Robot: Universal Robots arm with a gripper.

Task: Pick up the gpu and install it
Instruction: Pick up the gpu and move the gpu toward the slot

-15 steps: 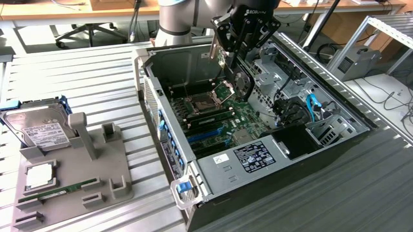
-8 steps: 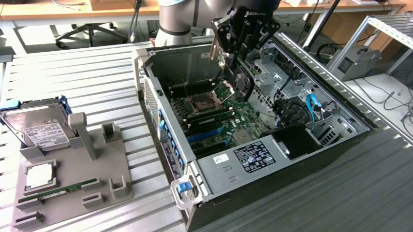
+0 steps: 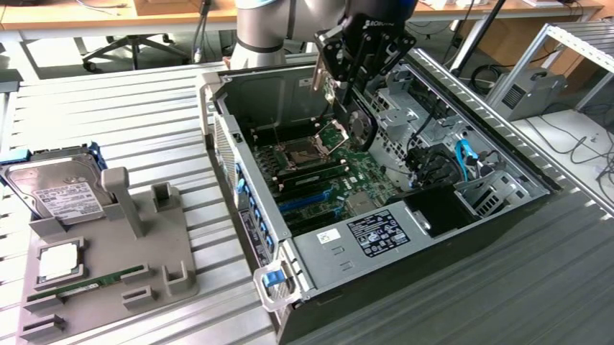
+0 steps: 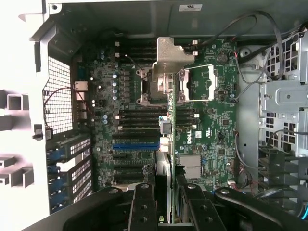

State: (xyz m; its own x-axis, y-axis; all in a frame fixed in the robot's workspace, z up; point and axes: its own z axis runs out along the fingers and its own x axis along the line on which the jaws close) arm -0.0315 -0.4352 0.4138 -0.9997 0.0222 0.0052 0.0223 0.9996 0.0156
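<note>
While the black two-finger gripper [image 4: 171, 214] pinches it by both flat faces, the gpu [image 4: 171, 144], a thin green circuit card with black fan cooler and silver metal bracket [image 4: 172, 55], hangs edge-down over the open grey metal computer case [image 3: 230, 136], above the green motherboard [image 4: 211, 120]. Judge it light, rigid, fragile: grip bare board margins, not the fan. Clearance is narrow: blue expansion slot [image 4: 135, 146] near its lower edge, perforated steel drive cage [image 4: 284, 96] and case walls flanking.
</note>
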